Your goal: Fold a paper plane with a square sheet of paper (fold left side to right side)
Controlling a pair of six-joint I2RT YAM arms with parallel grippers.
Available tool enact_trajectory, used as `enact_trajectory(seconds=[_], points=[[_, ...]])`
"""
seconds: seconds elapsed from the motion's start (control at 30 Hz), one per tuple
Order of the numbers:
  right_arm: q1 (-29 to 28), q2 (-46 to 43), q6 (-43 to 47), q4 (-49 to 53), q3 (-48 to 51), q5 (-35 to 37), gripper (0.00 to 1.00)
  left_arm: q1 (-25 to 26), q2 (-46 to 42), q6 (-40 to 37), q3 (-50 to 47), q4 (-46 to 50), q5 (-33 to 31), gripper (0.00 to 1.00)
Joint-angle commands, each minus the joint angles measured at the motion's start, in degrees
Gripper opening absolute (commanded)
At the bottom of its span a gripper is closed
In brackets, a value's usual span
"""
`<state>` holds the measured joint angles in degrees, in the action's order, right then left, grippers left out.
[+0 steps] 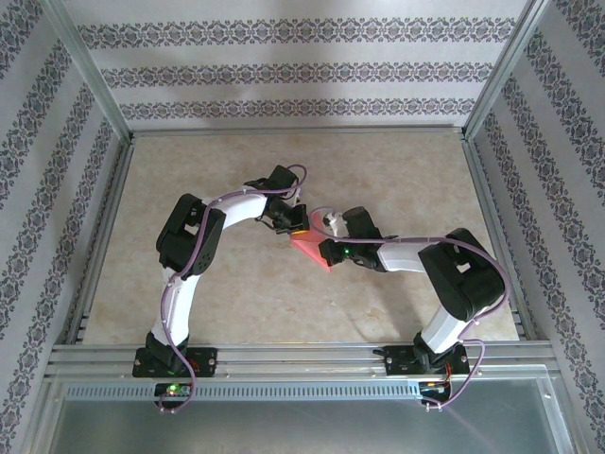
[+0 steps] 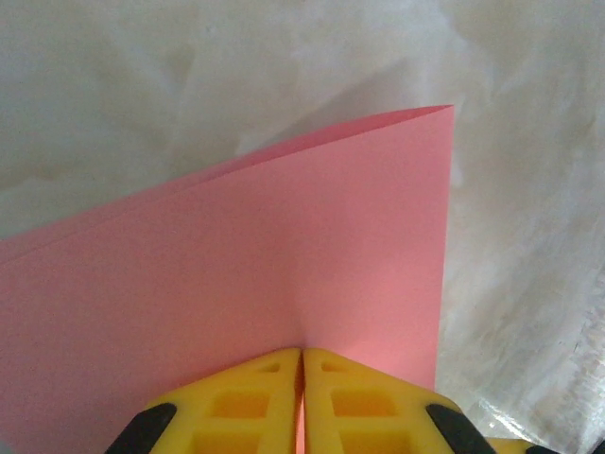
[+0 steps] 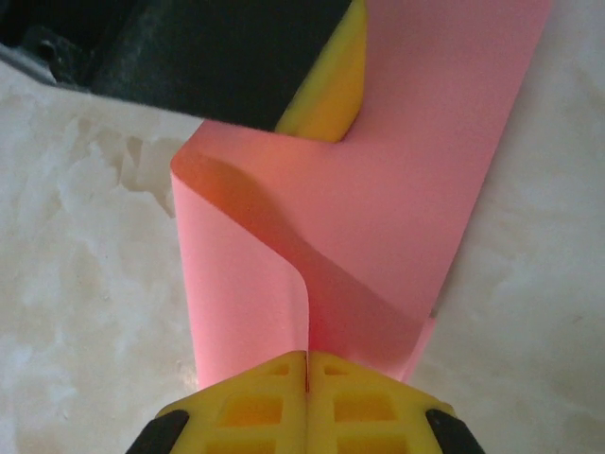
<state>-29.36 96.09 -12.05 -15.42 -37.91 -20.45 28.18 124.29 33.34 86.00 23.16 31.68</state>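
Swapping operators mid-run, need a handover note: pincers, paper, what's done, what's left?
Left pincer: shut on an edge of the pink sheet.
Right pincer: shut on the same sheet, close to the left one.
Sheet: centre of the table, bowed into a loose curl, no pressed crease visible.
Done: sheet gripped and bent over.
Left: line up edges, press the crease, then the remaining plane folds.

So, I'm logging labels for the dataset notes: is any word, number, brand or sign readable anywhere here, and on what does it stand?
None can be read.
The square sheet of paper is plain pink, with no print.
The wallpaper carries bands of ornament, not letters.
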Motion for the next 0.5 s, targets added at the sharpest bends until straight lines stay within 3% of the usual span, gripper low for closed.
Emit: enact_trajectory(seconds=[0.0,0.47], points=[[0.36,1.24,0.85,0.92,-1.38,0.51,0.00,1.42,1.51,-1.35,-1.93,2.44,-2.41,0.10],[0.72,2.43,1.42,0.92,-2.08,0.46,0.00,1.49,1.86,-1.17,-1.34,2.66,-2.56,0.10]])
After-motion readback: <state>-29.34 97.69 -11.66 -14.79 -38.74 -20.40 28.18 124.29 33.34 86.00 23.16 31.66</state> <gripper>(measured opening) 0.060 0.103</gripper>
